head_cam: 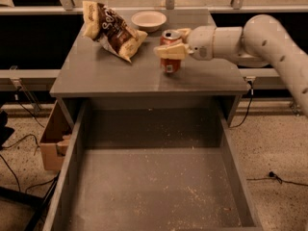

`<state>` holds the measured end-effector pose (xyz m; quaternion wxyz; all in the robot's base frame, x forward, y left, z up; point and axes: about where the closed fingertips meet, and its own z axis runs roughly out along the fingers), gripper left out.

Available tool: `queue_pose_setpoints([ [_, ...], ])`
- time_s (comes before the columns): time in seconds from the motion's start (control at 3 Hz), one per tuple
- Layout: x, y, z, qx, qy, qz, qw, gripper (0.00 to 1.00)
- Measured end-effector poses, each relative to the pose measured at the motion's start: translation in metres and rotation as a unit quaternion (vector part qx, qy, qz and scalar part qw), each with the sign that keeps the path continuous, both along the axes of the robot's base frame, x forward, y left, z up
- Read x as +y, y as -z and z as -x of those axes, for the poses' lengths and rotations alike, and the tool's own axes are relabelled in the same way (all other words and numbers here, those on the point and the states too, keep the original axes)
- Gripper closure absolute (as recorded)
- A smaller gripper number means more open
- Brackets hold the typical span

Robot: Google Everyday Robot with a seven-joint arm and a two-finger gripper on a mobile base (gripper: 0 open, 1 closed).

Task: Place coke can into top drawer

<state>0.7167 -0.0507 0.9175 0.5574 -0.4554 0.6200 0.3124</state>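
Gripper (172,42) grips coke can (169,66) near cabinet top (96,76) edge; top drawer (154,182) open.

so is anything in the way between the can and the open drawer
Nothing visible. The gripper has its jaws around the coke can on the cabinet top. The top drawer stands open right below, only pale specks on its floor. The chip bag and bowl lie farther back.

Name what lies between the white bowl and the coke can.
Only bare cabinet top, in the camera view; the gripper clasps the coke can.
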Motion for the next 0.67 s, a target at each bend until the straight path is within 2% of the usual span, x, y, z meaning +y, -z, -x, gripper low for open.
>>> queue_pose_setpoints([
  [0.33,-0.018,-0.038,0.050,-0.020,0.017,0.036,0.9990,1.00],
  [0.67,-0.019,-0.067,0.129,-0.026,0.025,0.082,0.9959,1.00],
])
